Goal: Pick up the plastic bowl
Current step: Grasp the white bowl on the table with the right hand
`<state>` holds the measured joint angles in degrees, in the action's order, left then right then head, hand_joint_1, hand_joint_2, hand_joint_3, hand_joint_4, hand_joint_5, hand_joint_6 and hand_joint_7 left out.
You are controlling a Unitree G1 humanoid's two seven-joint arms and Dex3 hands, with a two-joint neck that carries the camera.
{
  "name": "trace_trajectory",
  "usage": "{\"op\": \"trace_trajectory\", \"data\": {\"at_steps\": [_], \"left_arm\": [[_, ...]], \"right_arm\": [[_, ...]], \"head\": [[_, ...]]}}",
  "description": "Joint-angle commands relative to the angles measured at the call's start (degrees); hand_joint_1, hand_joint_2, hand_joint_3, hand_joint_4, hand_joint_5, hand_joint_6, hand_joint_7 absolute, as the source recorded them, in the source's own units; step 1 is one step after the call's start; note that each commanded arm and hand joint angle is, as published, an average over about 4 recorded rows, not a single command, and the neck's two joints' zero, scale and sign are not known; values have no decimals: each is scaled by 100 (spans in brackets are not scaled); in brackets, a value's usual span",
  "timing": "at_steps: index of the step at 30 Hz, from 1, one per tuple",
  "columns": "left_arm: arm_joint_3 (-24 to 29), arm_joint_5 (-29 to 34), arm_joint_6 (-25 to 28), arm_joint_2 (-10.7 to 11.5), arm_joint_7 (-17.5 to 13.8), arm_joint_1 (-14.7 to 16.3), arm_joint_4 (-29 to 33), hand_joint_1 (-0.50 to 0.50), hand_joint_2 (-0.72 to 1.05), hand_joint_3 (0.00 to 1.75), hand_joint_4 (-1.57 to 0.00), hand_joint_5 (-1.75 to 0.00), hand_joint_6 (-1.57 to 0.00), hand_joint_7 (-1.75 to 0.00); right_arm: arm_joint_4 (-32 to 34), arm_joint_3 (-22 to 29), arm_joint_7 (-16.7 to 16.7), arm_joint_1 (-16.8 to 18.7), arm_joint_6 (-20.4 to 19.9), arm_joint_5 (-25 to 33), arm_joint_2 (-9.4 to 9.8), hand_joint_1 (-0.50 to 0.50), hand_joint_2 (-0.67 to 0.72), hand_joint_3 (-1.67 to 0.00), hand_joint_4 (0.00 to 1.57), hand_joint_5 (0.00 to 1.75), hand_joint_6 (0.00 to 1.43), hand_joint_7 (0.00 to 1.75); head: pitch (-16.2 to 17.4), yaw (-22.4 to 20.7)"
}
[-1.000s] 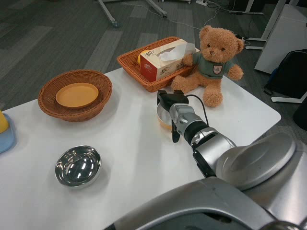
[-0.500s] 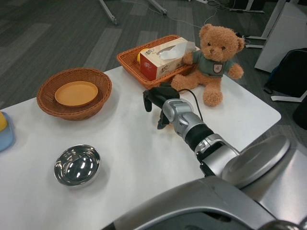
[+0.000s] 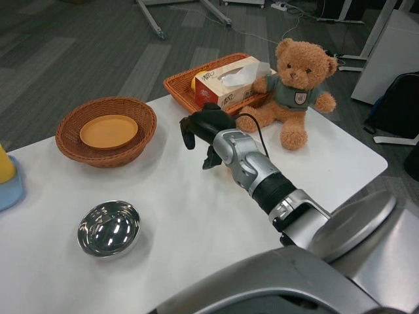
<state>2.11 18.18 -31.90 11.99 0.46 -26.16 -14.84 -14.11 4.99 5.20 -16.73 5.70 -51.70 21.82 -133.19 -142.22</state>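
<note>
On the tissue box [image 3: 230, 82], red writing is unreadable.

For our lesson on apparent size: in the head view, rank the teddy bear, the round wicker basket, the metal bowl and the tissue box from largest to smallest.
1. Round wicker basket
2. Teddy bear, close to the basket, and farther away, so unsure
3. Metal bowl, nearest the camera
4. Tissue box, partly hidden by its tray
</note>
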Motion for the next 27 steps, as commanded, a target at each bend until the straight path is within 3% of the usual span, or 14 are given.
{"op": "trace_trajectory", "data": {"at_steps": [1, 3, 6, 7, 11, 13, 18, 22, 27], "left_arm": [[62, 30, -18, 14, 7, 100, -10, -48, 60, 0, 0, 0, 0, 0], [64, 34, -18, 14, 7, 102, -10, -48, 60, 0, 0, 0, 0, 0], [71, 36, -18, 14, 7, 102, -10, -48, 60, 0, 0, 0, 0, 0], [71, 36, -18, 14, 7, 102, -10, -48, 60, 0, 0, 0, 0, 0], [71, 43, -20, 14, 7, 107, -10, -48, 60, 0, 0, 0, 0, 0], [71, 45, -25, 14, 7, 105, -10, -48, 60, 0, 0, 0, 0, 0], [44, 45, -20, 9, 7, 107, -10, -48, 60, 0, 0, 0, 0, 0], [33, 45, -18, 14, 7, 109, -13, -48, 60, 0, 0, 0, 0, 0], [18, 45, -20, 9, 7, 102, -30, -48, 60, 0, 0, 0, 0, 0]], "right_arm": [[176, 101, 42, 64, 107, 2, 26, -9, -16, -77, 89, 160, 17, 166], [255, 184, 45, 67, 184, -26, 17, -23, -13, -79, 47, 165, 6, 168], [391, 310, 51, 95, 366, -130, 15, -33, 14, -48, 27, 126, 1, 161], [429, 351, 51, 115, 430, -163, 13, -36, 27, -32, 20, 104, 0, 152], [554, 505, 51, 209, 711, -193, -9, -42, 63, 0, 14, 19, 0, 77], [591, 551, 51, 247, 812, -180, -18, -44, 69, 0, 14, 5, 0, 73], [756, 564, 20, 341, 1320, -308, -31, -46, 72, 0, 0, 0, 0, 49], [805, 441, 150, 376, 1812, -598, 39, -46, 72, 0, 0, 0, 0, 21], [222, 422, 497, 245, 1997, -780, 166, -46, 72, 0, 0, 0, 0, 14]], "head": [[-15, 5], [-30, 2], [-27, 2], [-23, 4], [-20, 23], [-20, 41], [5, 98], [17, 121], [13, 137]]}}
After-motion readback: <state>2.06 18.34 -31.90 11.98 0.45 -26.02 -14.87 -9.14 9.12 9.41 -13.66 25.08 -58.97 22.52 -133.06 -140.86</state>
